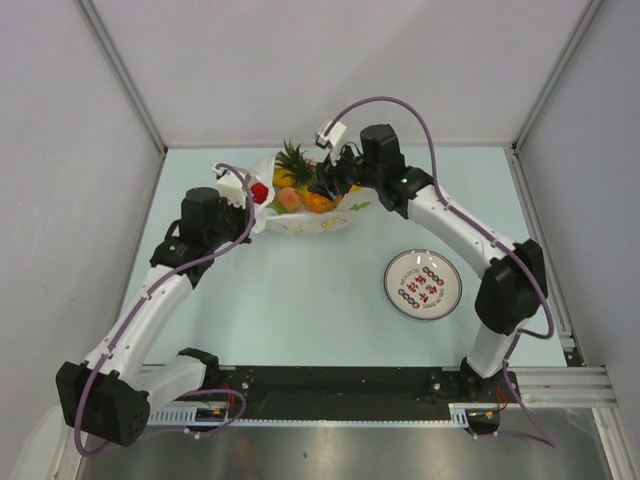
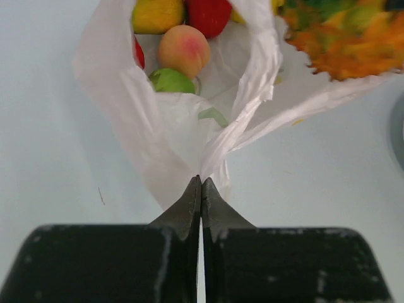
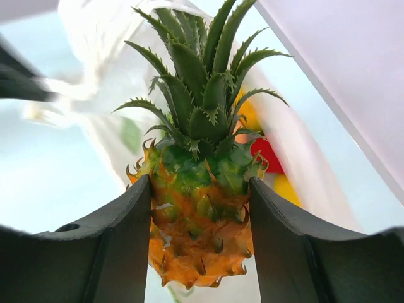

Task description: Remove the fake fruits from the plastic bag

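Two hands are engaged: the plastic bag (image 2: 120,107), lying on the desk (image 1: 300,300), is pinched by the left hand (image 2: 201,181); the pineapple (image 3: 199,214) at its mouth is clamped by the right hand (image 3: 199,186).

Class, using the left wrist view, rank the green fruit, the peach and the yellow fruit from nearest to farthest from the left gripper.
1. Green fruit, low in the plastic bag mouth, nearest the left gripper.
2. Peach, just beyond it.
3. Yellow fruit, at the top edge.
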Controlling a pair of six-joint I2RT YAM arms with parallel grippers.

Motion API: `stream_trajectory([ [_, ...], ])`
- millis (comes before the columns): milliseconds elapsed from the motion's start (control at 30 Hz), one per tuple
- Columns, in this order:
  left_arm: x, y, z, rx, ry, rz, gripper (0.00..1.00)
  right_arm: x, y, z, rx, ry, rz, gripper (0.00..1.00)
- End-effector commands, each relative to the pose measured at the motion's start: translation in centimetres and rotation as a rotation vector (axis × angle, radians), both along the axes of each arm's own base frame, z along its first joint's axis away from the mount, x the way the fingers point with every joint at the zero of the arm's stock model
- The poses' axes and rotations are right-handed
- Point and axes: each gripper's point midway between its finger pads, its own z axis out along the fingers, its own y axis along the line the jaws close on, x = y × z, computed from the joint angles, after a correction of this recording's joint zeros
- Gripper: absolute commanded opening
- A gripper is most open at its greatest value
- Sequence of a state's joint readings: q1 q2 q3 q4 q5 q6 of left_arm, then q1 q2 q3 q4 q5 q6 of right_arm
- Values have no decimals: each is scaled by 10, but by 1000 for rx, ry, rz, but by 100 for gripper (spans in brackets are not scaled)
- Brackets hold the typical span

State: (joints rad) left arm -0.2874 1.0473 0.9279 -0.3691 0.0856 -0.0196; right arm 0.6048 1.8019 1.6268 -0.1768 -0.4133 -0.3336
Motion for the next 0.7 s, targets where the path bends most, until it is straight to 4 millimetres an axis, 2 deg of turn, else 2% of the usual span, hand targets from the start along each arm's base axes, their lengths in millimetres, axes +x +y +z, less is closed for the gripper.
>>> stream_trajectory([
  [0, 16, -3, 24, -79, -57, 21, 0, -45, -13, 16, 39, 98, 57, 24],
  [33, 20, -3, 33, -90, -76, 26, 0, -48, -17, 17, 40, 101, 52, 24],
  [167, 31, -6, 38, -106, -71, 13, 1, -54, -34, 62, 157, 85, -12, 23],
  [200, 33, -8, 35, -109, -61, 6, 0, -56, -38, 90, 214, 28, -23, 23],
  [267, 32, -15, 33, -132, -46, -22, 0, -56, -44, 120, 277, -30, -59, 23],
  [300, 31, -19, 28, -140, -30, -35, 0, -60, -48, 143, 321, -74, -71, 23],
  [333, 30, -20, 24, -149, -13, -38, 0, -59, -54, 159, 345, -109, -100, 23],
  [400, 29, -22, 18, -155, 3, -46, 0, -59, -66, 178, 371, -155, -133, 23],
  [433, 29, -23, 13, -152, 16, -49, 0, -64, -77, 191, 387, -184, -162, 24],
  [500, 32, -22, 12, -143, 20, -51, 0, -62, -98, 190, 367, -178, -221, 24],
  [533, 34, -23, 9, -134, 24, -53, 0, -69, -115, 198, 372, -194, -258, 23],
  [567, 36, -22, 9, -127, 23, -49, 0, -68, -127, 179, 338, -153, -298, 23],
  [600, 39, -22, 13, -124, 9, -48, 0, -70, -140, 173, 326, -143, -333, 23],
  [633, 42, -22, 10, -121, 19, -46, 0, -72, -169, 177, 326, -164, -403, 23],
  [667, 43, -23, 10, -121, 17, -48, 0, -72, -184, 154, 289, -124, -444, 23],
])
